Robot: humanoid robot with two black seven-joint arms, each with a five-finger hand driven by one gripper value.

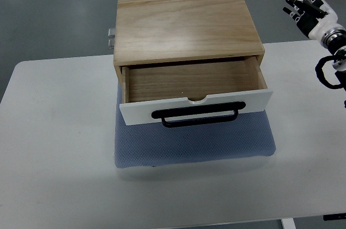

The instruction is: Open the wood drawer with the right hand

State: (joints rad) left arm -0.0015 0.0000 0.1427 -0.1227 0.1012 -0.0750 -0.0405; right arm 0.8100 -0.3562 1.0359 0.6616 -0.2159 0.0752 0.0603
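Now you see the black fingers of the right hand spread apart and stretched out, with nothing held between them. This hand stays in the air at the upper right corner, well apart from the wood drawer box, and its arm comes in from the right edge. The drawer stands pulled out toward you, so you look into its bare wooden inside. Its white front panel carries a black handle. The box rests on a blue-grey mat, which lies on the white table.
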